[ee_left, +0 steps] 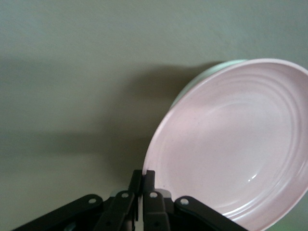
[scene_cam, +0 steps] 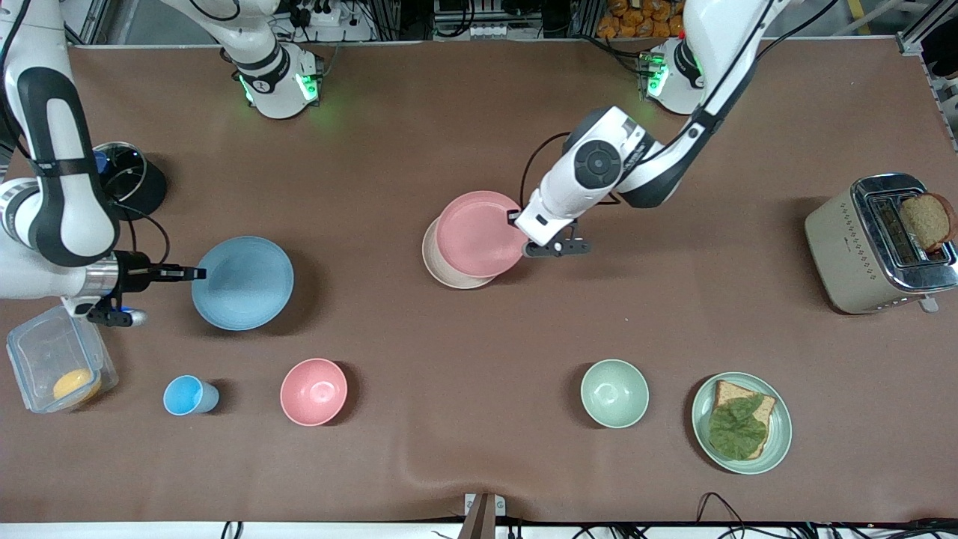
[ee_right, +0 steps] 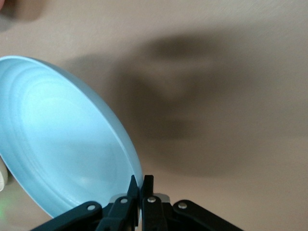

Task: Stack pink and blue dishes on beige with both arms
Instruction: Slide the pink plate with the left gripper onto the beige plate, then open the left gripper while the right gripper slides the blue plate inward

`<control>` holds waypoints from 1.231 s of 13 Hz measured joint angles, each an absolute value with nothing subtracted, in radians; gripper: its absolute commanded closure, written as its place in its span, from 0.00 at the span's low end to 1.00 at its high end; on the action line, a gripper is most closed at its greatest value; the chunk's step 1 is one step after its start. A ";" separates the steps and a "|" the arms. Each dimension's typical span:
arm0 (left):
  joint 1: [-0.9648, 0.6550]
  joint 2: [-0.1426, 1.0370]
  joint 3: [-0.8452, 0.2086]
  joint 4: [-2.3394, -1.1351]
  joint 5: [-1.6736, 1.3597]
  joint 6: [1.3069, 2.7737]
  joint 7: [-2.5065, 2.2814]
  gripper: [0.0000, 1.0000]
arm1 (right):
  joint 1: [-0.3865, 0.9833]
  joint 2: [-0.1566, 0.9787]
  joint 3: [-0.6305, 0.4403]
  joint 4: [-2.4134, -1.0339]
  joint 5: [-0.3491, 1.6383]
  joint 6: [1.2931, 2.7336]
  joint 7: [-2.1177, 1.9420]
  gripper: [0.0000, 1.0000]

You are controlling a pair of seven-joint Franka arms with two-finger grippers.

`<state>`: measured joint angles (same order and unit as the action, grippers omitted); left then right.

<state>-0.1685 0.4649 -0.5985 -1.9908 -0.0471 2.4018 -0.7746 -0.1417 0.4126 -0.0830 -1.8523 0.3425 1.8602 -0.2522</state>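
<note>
Both arms extended — grippers clamped tight.

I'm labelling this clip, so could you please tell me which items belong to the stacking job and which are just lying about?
Job:
pink plate
blue plate
beige plate
left claw
right claw

Lying about:
pink bowl
blue cup
green bowl
toaster

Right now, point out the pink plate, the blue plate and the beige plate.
pink plate (scene_cam: 479, 233), front view, its centre.
blue plate (scene_cam: 243, 283), front view, its centre.
beige plate (scene_cam: 449, 275), front view, exposed rim under the pink plate.
</note>
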 measured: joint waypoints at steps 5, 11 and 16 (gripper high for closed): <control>-0.204 0.557 -0.596 -1.982 -0.046 2.474 -0.781 1.00 | 0.028 0.316 -0.079 -1.992 0.350 2.017 -0.060 1.00; -0.211 0.636 -0.587 -1.922 -0.015 2.478 -0.781 1.00 | 0.082 0.266 -0.086 -2.130 0.350 2.143 -0.006 1.00; -0.214 0.663 -0.567 -1.892 0.009 2.478 -0.781 1.00 | 0.134 0.261 -0.079 -2.130 0.351 2.133 0.097 1.00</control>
